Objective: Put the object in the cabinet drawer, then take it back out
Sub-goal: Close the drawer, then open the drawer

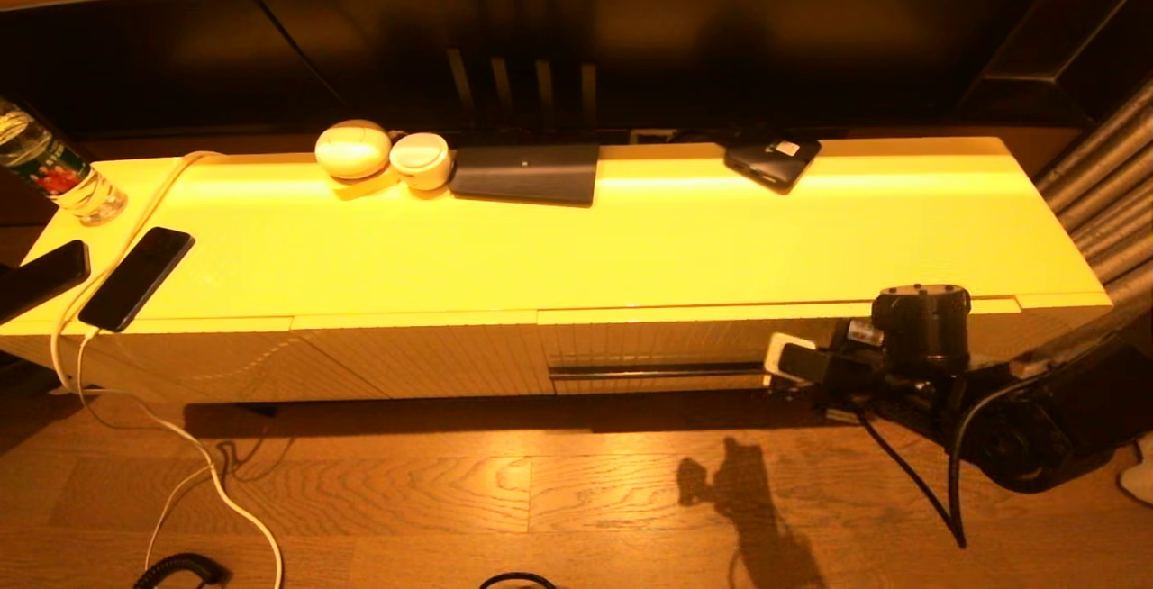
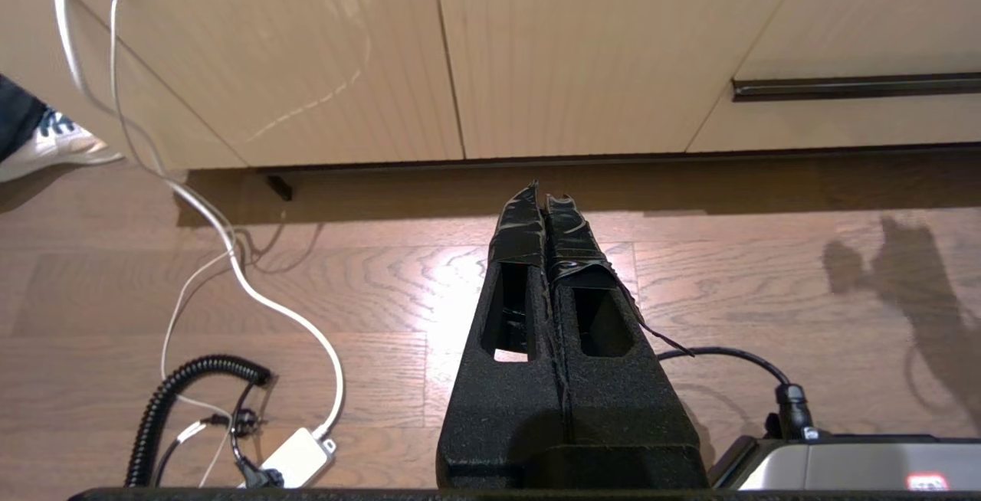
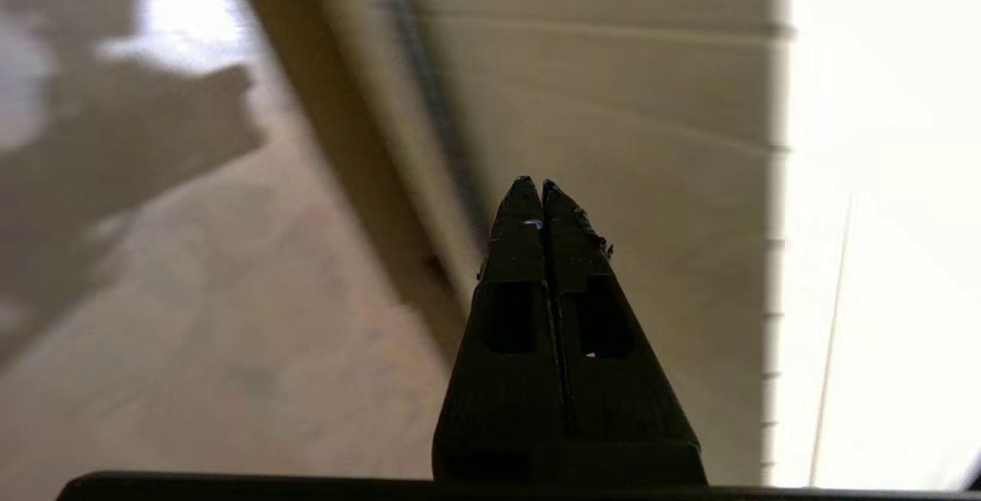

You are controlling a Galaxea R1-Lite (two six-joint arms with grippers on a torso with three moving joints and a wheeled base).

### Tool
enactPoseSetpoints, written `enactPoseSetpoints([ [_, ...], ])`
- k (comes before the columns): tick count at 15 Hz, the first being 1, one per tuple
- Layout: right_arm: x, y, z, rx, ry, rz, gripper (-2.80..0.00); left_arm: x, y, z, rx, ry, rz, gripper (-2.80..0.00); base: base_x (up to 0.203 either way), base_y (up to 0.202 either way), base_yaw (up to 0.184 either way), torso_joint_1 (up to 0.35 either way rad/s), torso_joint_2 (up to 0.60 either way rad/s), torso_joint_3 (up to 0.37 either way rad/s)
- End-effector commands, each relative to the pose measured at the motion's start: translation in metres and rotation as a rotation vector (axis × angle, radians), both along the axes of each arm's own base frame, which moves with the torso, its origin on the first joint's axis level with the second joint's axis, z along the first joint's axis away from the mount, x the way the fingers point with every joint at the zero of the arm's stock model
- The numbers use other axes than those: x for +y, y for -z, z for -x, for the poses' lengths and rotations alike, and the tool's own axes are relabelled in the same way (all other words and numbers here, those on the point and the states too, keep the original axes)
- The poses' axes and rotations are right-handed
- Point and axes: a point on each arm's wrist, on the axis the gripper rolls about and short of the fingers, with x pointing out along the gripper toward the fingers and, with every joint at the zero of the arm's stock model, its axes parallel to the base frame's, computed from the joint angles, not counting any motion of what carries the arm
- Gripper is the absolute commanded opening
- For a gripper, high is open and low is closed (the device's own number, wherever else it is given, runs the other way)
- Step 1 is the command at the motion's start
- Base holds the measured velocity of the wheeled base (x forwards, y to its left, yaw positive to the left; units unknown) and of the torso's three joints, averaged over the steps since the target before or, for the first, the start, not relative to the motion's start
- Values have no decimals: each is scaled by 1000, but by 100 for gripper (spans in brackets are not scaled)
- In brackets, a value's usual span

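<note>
The cabinet drawer [image 1: 658, 343] is pushed in, its ribbed cream front flush with the panels beside it. Its dark handle strip [image 1: 658, 371] runs along the lower part and also shows as the handle strip [image 2: 854, 86] in the left wrist view. My right gripper [image 1: 782, 366] is low at the strip's right end. In the right wrist view the right gripper [image 3: 534, 183] is shut and holds nothing, its tips just off the drawer front [image 3: 613, 141]. My left gripper [image 2: 541, 193] is shut and empty, hanging over the wooden floor in front of the cabinet's left panels.
On the cabinet top lie two white round cases [image 1: 353, 149], a dark flat pad [image 1: 527, 173], a black device [image 1: 772, 161], a phone [image 1: 137, 277] on a white cable and a water bottle [image 1: 54, 170]. Cables [image 2: 230, 256] trail over the floor at the left.
</note>
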Motion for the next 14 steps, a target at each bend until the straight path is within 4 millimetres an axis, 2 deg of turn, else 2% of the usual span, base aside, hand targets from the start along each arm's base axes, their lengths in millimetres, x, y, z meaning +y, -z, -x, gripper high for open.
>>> enactPoseSetpoints([
  [1, -9, -18, 34, 12, -2, 9, -280, 0, 0, 0, 2, 0, 0, -280, 0, 0, 0, 0, 0, 0],
  [5, -32, -39, 95, 48, 23, 9, -280, 0, 0, 0, 2, 0, 0, -280, 0, 0, 0, 0, 0, 0],
  [8, -52, -56, 149, 70, 42, -6, -280, 0, 0, 0, 2, 0, 0, -280, 0, 0, 0, 0, 0, 0],
  [12, -65, -57, 221, 138, 33, -53, -280, 0, 1, 0, 3, 0, 0, -280, 0, 0, 0, 0, 0, 0],
  [14, -68, -56, 247, 166, 16, -95, -280, 0, 0, 0, 2, 0, 0, -280, 0, 0, 0, 0, 0, 0],
])
